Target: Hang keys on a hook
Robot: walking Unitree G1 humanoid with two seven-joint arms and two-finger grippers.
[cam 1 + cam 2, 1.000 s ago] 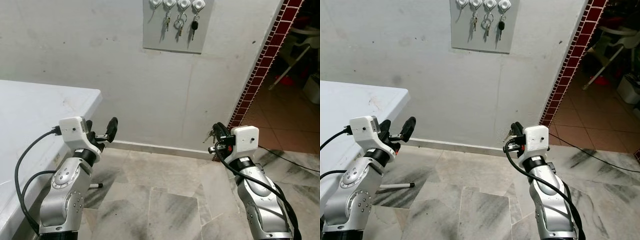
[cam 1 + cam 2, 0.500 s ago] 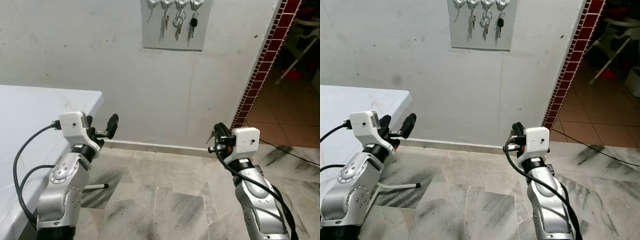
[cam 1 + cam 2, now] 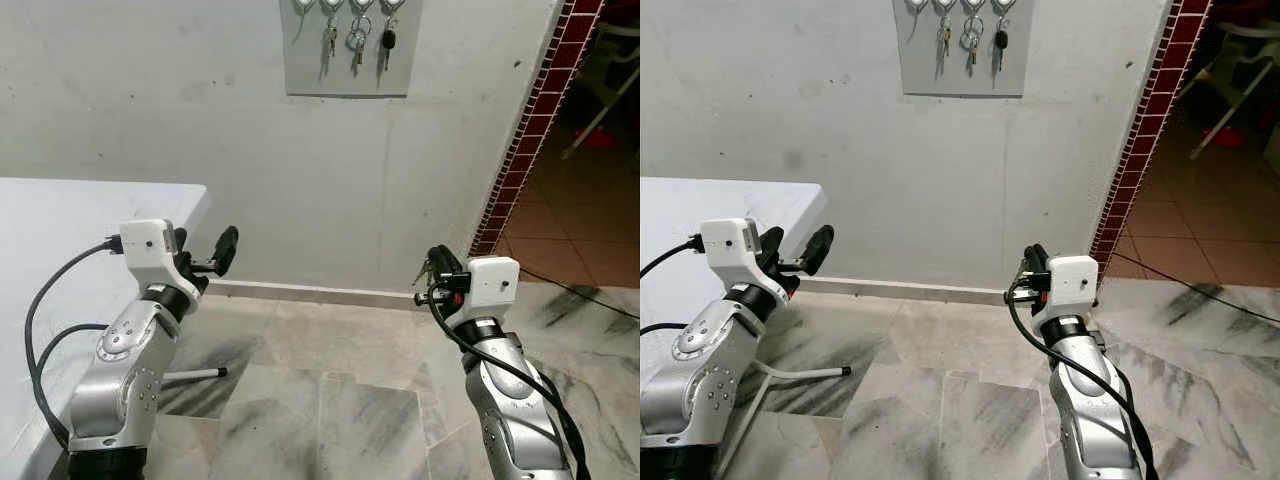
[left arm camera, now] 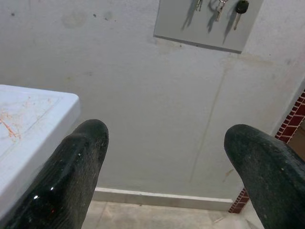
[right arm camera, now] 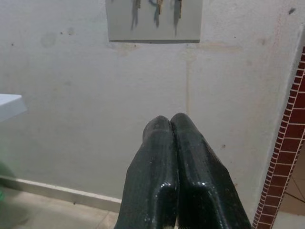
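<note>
Keys (image 3: 424, 270) sit pinched in my right gripper (image 3: 436, 268), a small metal bunch poking out beside the black fingers, which are pressed tight together in the right wrist view, no gap between the pads (image 5: 159, 157). I'm holding that arm low on the right, in front of the grey wall (image 3: 200, 110), near the red-tiled pillar edge (image 3: 520, 140). High above, on the wall, I see the grey hook board (image 3: 347, 48) with three sets of keys already hanging (image 3: 357, 38) from its white hooks. My left gripper (image 3: 205, 262) is raised on the left, just off the corner of the white table (image 3: 70, 215), its two fingers (image 4: 71, 176) spread wide with nothing between them. Marbled floor tiles (image 3: 330, 400) lie below both arms
</note>
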